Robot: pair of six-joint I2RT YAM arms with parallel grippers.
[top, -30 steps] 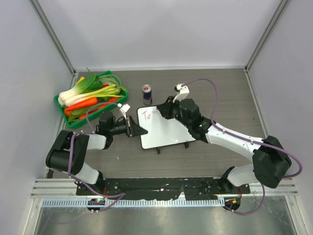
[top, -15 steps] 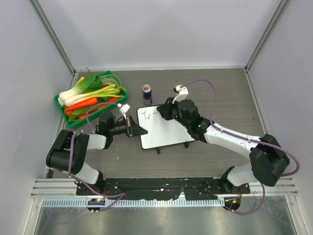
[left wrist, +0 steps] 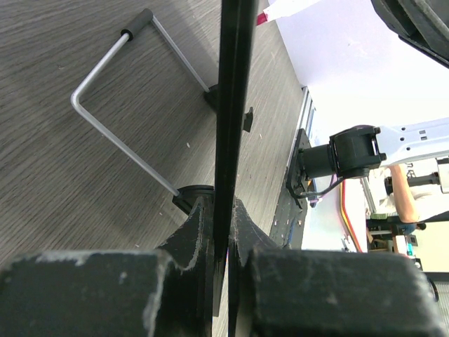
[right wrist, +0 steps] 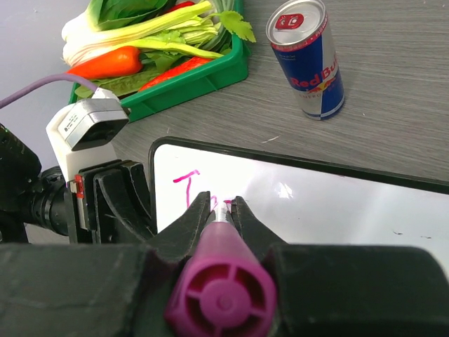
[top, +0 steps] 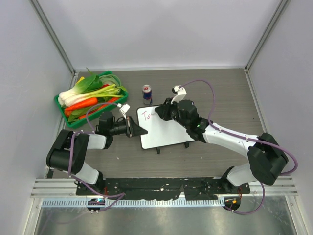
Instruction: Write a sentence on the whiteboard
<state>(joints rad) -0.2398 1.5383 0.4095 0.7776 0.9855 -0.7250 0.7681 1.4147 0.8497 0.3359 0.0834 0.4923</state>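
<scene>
Grey wood-grain worktop [top: 220, 93], walled in white, is seen from above. The whiteboard [top: 166, 129] lies near its middle, and its left edge is clamped by the left pincer [top: 139, 131]. The right pincer [top: 159, 113] is held over the board's far left corner, just beside the sentence [top: 146, 115], of which only pink "To" is written. A can [top: 146, 93] stands just beyond the board, and a green tray [top: 61, 111] of vegetables is set further left.

From the left wrist, the whiteboard [left wrist: 228, 105] is seen edge-on as a dark strip, pinched between the clenched fingers of the left pincer [left wrist: 223, 232]. A bent wire stand [left wrist: 119, 105] is seen beneath the board.

From the right wrist, a pink marker [right wrist: 217, 281] is gripped tightly in the right pincer [right wrist: 221, 210], its tip pointed down at the whiteboard [right wrist: 316, 203]. The sentence [right wrist: 188, 184] is found immediately left of the tip; a "T" is readable, and the rest is hidden by the fingers. The can [right wrist: 309, 60] and green tray [right wrist: 189, 91] are seen beyond.
</scene>
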